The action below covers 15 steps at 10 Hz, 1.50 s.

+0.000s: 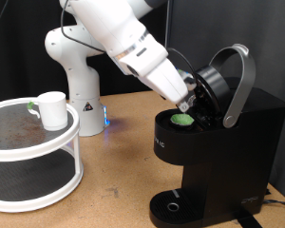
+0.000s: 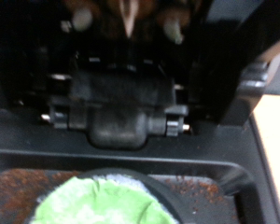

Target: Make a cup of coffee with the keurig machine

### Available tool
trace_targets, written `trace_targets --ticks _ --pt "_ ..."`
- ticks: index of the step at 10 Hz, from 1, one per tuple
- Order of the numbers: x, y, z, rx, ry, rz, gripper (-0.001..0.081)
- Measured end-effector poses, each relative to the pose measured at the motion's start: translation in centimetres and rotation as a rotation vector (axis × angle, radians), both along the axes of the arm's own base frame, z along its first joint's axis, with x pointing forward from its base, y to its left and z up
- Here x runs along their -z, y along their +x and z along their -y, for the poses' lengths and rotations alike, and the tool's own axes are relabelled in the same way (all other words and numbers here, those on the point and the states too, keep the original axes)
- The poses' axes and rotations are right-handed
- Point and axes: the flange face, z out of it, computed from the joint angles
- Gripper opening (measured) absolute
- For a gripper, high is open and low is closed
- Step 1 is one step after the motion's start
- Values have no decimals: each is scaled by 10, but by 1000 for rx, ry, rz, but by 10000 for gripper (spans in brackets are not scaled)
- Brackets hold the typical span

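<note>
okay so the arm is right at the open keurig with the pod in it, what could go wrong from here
The gripper sits inside the open keurig machine, close under its raised lid handle, so a careless pull-out might catch it. The green-topped pod lies in the chamber just below the fingers; if it is not seated flat, closing could jam. The cup stands on the round white shelf at the exterior view's left, not on the drip base, so brewing now would likely spill.

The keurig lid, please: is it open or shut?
Open: the lid handle is raised and a green pod shows in the chamber.
</note>
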Motion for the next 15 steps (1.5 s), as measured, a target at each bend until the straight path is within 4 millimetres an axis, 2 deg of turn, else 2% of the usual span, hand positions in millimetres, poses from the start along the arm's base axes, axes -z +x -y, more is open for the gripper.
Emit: trace_targets --ticks 1,4,6,12,15 --pt "-10 -4 6 0 22 4 799" --pt "-11 -6 8 0 39 14 799" --pt "-33 -10 16 18 126 47 799" --pt "-123 -16 33 17 230 133 799" --pt "-130 -13 33 64 260 165 799"
